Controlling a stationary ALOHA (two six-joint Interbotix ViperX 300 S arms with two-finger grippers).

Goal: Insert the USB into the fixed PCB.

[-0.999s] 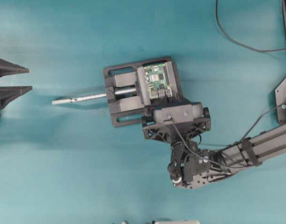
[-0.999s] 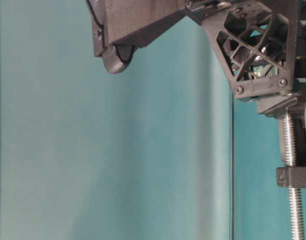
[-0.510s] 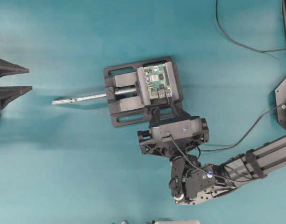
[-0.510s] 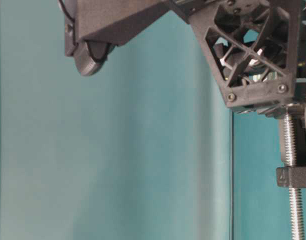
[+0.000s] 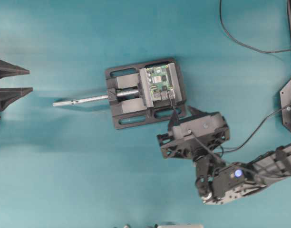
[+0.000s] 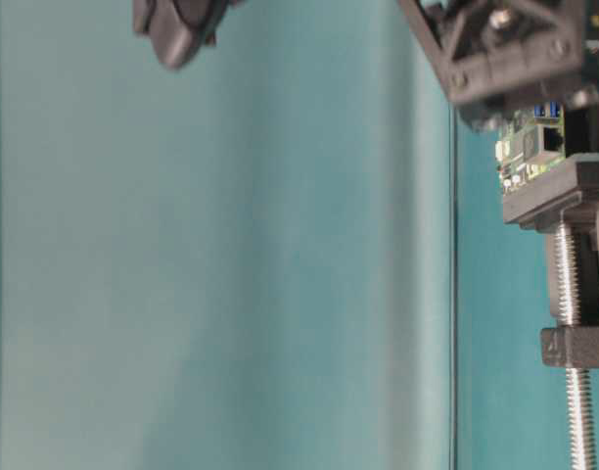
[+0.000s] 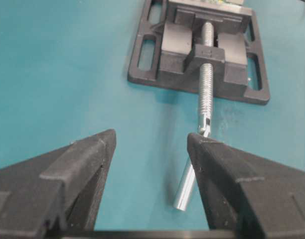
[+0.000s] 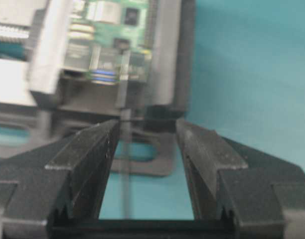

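Note:
The fixed PCB (image 5: 160, 83), a small green board, is clamped in a black vise (image 5: 121, 102) at the table's middle. In the right wrist view the USB (image 8: 123, 85), a small black plug, sits in a port on the near edge of the PCB (image 8: 108, 30). Its thin cable (image 8: 125, 169) runs back between the fingers, close to the left one. My right gripper (image 5: 182, 113) stands open just off the vise's lower right corner, holding nothing. My left gripper (image 5: 30, 80) is open at the far left, also empty.
The vise's silver screw rod (image 5: 81, 99) points left toward the left gripper (image 7: 151, 137), with its handle (image 7: 187, 189) lying on the teal table. A loose black cable (image 5: 240, 42) curves across the top right. Black arm mounts (image 5: 290, 95) stand at the right edge.
The right gripper has drawn back from the PCB toward the lower right, leaving the plug in the board. The left gripper has not moved.

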